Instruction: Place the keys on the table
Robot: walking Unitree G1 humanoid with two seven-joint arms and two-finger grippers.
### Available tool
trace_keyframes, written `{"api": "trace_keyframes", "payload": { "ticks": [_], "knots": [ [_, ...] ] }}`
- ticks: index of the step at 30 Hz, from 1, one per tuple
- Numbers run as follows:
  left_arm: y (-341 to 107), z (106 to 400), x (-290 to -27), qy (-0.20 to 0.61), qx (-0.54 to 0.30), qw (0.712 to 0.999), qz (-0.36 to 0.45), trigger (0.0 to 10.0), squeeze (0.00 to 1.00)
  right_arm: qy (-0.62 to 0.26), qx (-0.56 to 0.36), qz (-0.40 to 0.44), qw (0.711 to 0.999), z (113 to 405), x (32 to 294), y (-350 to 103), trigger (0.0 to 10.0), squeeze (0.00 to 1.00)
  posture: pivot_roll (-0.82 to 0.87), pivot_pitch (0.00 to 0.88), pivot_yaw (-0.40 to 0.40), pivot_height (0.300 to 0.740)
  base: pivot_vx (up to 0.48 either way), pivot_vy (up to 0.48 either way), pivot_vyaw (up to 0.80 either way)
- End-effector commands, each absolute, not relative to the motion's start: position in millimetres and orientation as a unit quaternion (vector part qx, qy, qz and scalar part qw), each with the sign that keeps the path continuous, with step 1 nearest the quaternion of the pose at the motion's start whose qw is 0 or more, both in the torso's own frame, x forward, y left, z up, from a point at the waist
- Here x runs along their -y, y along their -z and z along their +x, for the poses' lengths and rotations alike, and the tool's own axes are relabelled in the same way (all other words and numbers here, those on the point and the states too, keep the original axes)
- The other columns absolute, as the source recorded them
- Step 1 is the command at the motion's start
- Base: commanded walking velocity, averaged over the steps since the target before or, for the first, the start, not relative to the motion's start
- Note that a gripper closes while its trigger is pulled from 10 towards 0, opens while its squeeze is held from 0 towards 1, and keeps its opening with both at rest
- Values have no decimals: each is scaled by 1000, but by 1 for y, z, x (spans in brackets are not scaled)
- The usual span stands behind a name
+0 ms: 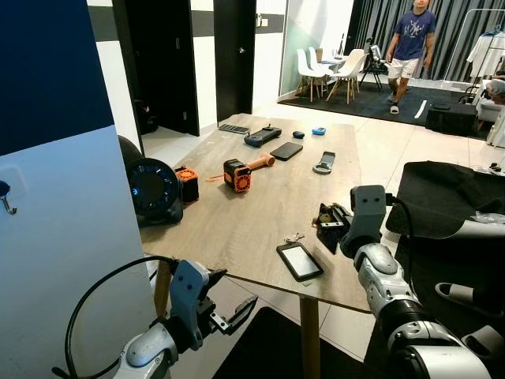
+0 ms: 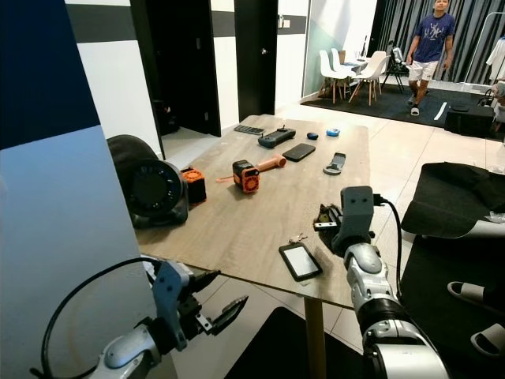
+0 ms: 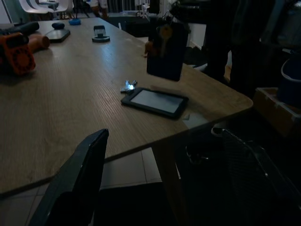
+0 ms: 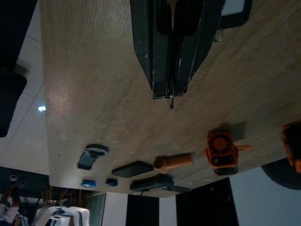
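Right end effector (image 4: 170, 96) over wooden table (image 4: 94, 84), two black fingers (image 4: 148, 52) pressed together, small metal piece pinched at tips, too small to identify. Corner of black-framed tablet (image 4: 235, 14) beside fingers. Farther along table: orange fan-like device (image 4: 220, 151), orange-handled tool (image 4: 174, 162), black phone (image 4: 132, 169), black controller (image 4: 151, 182), grey-black gadget (image 4: 92, 156), two small blue items (image 4: 87, 183). White tiled floor (image 4: 23, 141) beyond table edge.

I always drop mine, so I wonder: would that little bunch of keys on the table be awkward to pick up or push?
Probably. The keys look small, flat and shiny against the table, so a grip may slip off. As a loose bunch they would likely flop rather than stay stiff. Pushed, they should slide, not roll.
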State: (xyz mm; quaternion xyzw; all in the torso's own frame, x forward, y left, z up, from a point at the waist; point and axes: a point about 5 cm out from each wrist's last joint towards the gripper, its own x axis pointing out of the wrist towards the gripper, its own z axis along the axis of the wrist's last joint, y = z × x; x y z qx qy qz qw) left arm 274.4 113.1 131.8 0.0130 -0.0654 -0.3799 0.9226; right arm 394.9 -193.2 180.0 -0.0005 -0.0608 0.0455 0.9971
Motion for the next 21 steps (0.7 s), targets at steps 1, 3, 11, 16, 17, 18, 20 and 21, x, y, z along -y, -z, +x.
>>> {"api": "trace_keyframes", "payload": {
  "ticks": [1,3,11,16,17,18,20,21],
  "knots": [
    [-134,275,-114,370,69,926,9,10000,0,-56,62,-6,996,396,187,-181,10000,0,62,28,-34,740,0,0,0],
    [-134,273,-114,369,69,927,7,10000,0,-62,61,-5,996,397,184,-182,10000,0,63,34,-35,740,0,0,0],
    [-131,270,-113,371,64,926,6,10000,0,-100,40,-11,994,398,167,-175,10000,0,61,35,-30,740,0,0,0],
    [-131,272,-112,372,64,926,8,10000,0,-120,24,-13,992,396,156,-165,10000,0,65,34,-28,740,0,0,0],
    [-131,272,-112,372,64,926,8,10000,0,-120,24,-13,992,396,156,-165,10000,0,65,34,-28,740,0,0,0],
    [-131,272,-112,372,64,926,8,10000,0,-120,24,-13,992,396,156,-165,10000,0,65,34,-28,740,0,0,0],
    [-131,271,-112,375,63,925,8,10000,0,-130,20,-16,991,395,153,-163,10000,0,67,33,-25,740,0,0,0],
    [-131,270,-112,376,62,924,9,10000,0,-133,19,-18,991,394,151,-162,10000,0,67,33,-25,740,0,0,0]
  ]
}}
